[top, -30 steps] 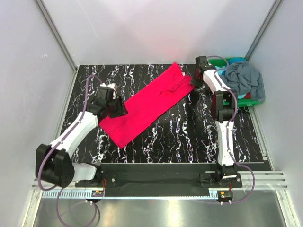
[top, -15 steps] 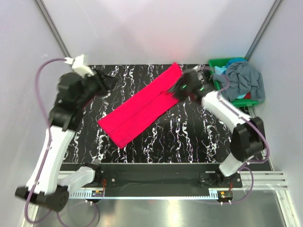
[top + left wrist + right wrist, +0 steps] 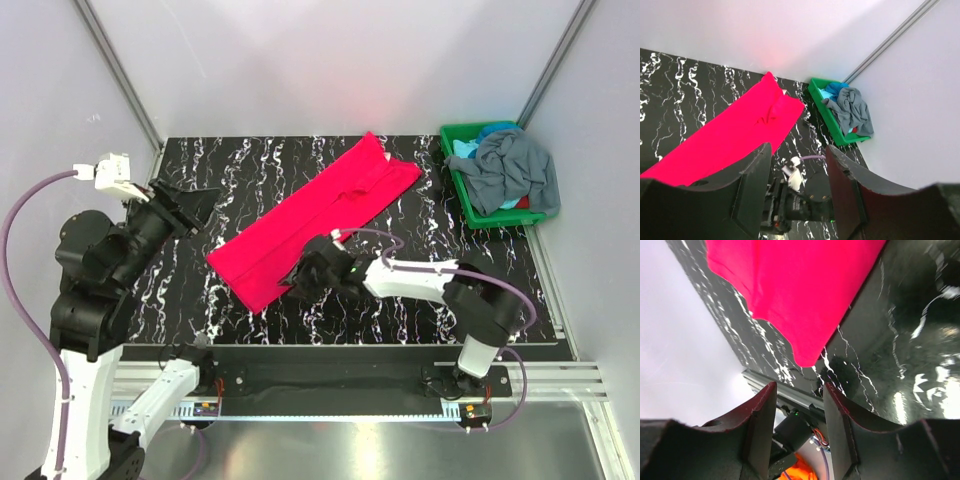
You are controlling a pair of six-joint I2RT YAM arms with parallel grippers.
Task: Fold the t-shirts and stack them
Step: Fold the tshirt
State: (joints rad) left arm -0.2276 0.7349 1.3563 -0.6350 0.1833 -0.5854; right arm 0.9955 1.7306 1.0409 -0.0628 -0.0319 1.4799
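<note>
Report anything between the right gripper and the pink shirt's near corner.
Nothing visible is in the way. The right gripper, jaws open, is close beside the pink t-shirt at its near corner; the right wrist view shows only bare table between them. The green bin sits far off, back right.

Teal t-shirt (image 3: pixel 466 148) mostly under grey t-shirt (image 3: pixel 515 165)

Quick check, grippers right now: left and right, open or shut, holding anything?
Left gripper: open, holding nothing.
Right gripper: open, holding nothing, jaws near the pink shirt corner.
</note>
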